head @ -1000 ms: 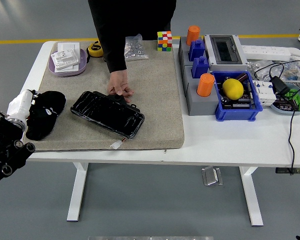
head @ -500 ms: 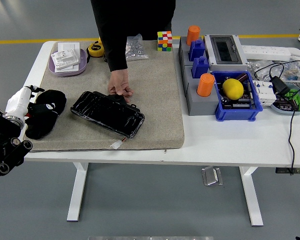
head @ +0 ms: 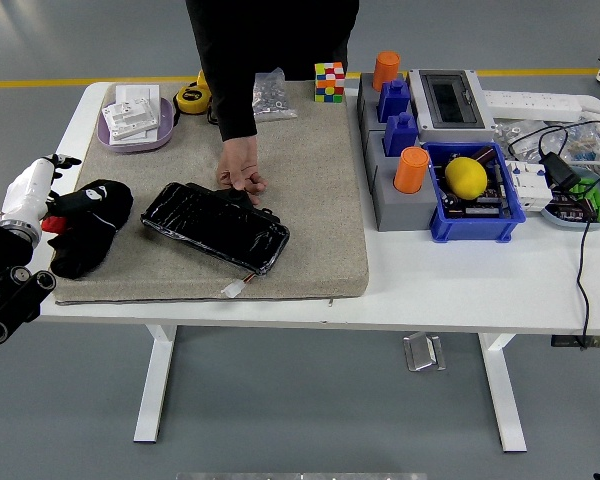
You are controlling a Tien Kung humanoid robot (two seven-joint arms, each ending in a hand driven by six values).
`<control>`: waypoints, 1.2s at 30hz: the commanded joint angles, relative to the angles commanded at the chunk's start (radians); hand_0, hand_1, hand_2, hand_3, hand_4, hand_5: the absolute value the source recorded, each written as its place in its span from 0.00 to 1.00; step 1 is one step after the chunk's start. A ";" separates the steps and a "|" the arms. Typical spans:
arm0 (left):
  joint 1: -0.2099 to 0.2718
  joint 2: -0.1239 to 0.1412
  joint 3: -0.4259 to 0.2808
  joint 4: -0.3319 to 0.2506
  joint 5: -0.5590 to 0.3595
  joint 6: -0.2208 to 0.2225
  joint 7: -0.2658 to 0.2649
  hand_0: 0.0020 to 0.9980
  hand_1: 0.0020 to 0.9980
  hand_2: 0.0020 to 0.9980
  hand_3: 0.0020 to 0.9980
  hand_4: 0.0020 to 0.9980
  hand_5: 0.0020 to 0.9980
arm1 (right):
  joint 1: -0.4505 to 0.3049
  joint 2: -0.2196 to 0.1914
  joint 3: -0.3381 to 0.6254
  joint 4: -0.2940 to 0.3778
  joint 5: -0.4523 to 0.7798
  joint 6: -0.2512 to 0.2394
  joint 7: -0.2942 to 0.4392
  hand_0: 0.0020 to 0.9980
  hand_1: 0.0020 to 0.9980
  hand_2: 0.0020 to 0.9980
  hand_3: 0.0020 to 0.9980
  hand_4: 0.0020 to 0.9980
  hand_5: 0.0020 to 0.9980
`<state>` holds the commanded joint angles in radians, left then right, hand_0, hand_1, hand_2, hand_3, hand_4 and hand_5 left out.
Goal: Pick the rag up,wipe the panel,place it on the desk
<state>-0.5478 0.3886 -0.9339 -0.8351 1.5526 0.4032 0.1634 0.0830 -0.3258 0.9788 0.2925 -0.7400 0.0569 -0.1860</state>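
- On the white table (head: 450, 285), a beige mat (head: 315, 190) covers the left-centre; most task items sit on it.
- Left hand (head: 42, 195): comes in from left edge, white w/ black fingers, at the mat's left end, touching the rag (head: 88, 225). Fingers are spread open, not clenched on it.
- Rag: black, bunched, lies on the mat's left edge, just beside the panel (head: 216, 226), not touching it as far as visible.
- Panel: glossy black, flat on the mat, tilted diagonally, near corner toward the mat's front edge. Small white connector (head: 233, 290) sticks out at its lower right.
- Person stands at far side, dark sleeve; person's hand (head: 239, 166) presses down on the panel's far edge, fingers on it.
- Right robot arm: not visible.
- Far left of mat: purple tray (head: 130, 135) w/ white parts in it; yellow tape measure (head: 190, 97) near it; clear bag (head: 270, 95) of small hardware; colour cube (head: 329, 82) at the mat's far edge.
- Right of mat: grey block (head: 390, 195) w/ two orange cups (head: 411, 170) and blue pieces; blue bin (head: 477, 200) holding a yellow ball (head: 466, 177); grey electrical box (head: 450, 100); white power strip (head: 535, 102); black cable (head: 583, 250) running off the front edge.
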 joint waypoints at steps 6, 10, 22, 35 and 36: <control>0.016 0.005 -0.049 -0.069 -0.007 -0.003 0.000 0.53 0.82 0.84 0.79 0.92 0.59 | 0.000 0.001 0.003 -0.001 -0.001 0.000 0.001 0.71 0.58 0.65 0.58 1.00 0.53; 0.029 0.008 -0.075 -0.119 -0.027 -0.001 -0.004 0.53 0.82 0.84 0.79 0.92 0.66 | -0.002 0.002 0.007 -0.002 -0.002 0.000 0.001 0.71 0.58 0.65 0.58 1.00 0.53; 0.066 0.019 -0.156 -0.259 -0.086 0.014 -0.040 0.52 0.79 0.79 0.78 0.92 0.66 | -0.004 0.007 0.010 -0.004 -0.005 -0.002 0.001 0.71 0.58 0.65 0.58 1.00 0.53; 0.112 0.001 -0.216 -0.351 -0.406 0.033 -0.200 0.47 0.71 0.74 0.76 0.88 0.69 | -0.005 0.014 0.017 -0.004 -0.009 -0.007 0.000 0.71 0.58 0.65 0.58 1.00 0.53; 0.116 -0.002 -0.223 -0.354 -0.443 0.032 -0.217 0.47 0.71 0.74 0.76 0.88 0.69 | -0.006 0.014 0.017 -0.005 -0.009 -0.007 -0.001 0.71 0.58 0.65 0.58 1.00 0.53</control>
<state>-0.4316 0.3864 -1.1565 -1.1895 1.1091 0.4352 -0.0538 0.0773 -0.3116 0.9956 0.2880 -0.7487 0.0501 -0.1865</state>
